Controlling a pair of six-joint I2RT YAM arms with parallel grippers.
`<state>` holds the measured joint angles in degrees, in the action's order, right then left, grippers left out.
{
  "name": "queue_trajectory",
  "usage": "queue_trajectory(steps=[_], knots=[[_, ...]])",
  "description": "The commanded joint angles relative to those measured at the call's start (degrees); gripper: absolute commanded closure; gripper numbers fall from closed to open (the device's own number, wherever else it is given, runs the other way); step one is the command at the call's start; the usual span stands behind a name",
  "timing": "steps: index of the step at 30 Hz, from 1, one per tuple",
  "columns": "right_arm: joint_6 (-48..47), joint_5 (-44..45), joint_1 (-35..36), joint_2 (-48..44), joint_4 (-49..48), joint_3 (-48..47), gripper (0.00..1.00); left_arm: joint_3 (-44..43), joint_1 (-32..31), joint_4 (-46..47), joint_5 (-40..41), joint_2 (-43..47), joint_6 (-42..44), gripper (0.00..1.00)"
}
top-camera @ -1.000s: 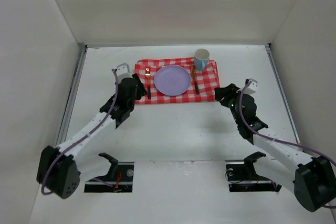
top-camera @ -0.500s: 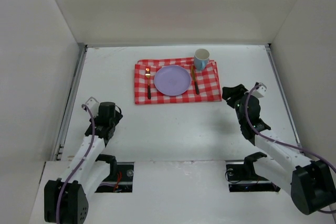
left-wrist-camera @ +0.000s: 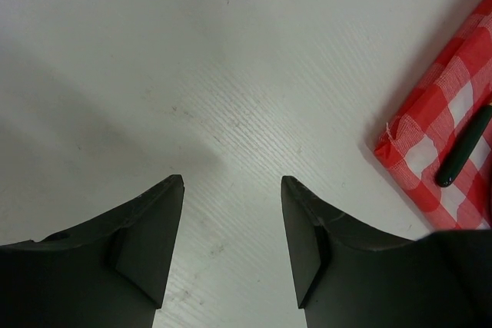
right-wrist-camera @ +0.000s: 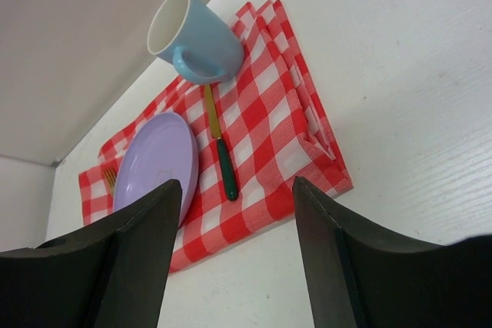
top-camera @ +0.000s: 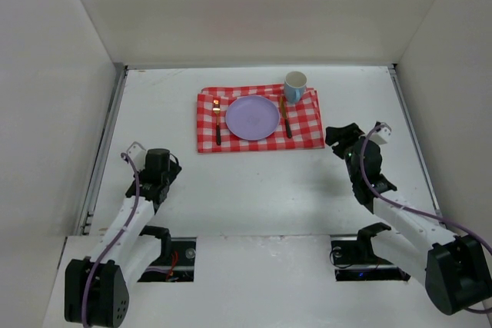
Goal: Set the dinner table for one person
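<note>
– White matte dinner table [top-camera: 254,190], walled in white on three sides. How would it handle?
– It isn't for lifting: it is stiff, flat, held between its side rails, and spreads under everything. The finish looks only mildly grippy, so things would likely slide if pushed.
– And nearest us?
– Two grippers. The left gripper [left-wrist-camera: 231,186] hangs with its jaws apart and nothing between them, well to the near left of the checked cloth [top-camera: 307,124]. The right gripper [right-wrist-camera: 237,186], likewise spread and empty, sits just beside the cloth's near right corner.
– On the cloth?
– One cloth, soft and folded, which would bunch if tugged. It carries one fork [top-camera: 217,124] at the left, one lilac plate [top-camera: 252,117] in the middle and one knife [top-camera: 286,122] at the right. The plate looks light, so take its rim. The cutlery is thin and probably slippery, so pinch across the dark handles.
– Farthest?
– One pale blue mug [top-camera: 295,82], upright at the cloth's far right corner. It is best held by its wall or handle.
</note>
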<state>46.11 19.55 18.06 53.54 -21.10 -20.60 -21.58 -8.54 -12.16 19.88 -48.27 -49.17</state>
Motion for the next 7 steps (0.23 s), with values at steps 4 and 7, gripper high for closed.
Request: queue_trajectory(steps=[4, 7], knots=[[-0.5, -0.5, -0.2, -1.0, -3.2, -0.1, 0.34, -1.6, -0.2, 1.7, -0.6, -0.2, -0.1, 0.51], [-0.2, -0.7, -0.3, -1.0, -3.2, 0.0, 0.34, -3.8, -0.7, 1.1, -0.6, -2.0, 1.0, 0.50]])
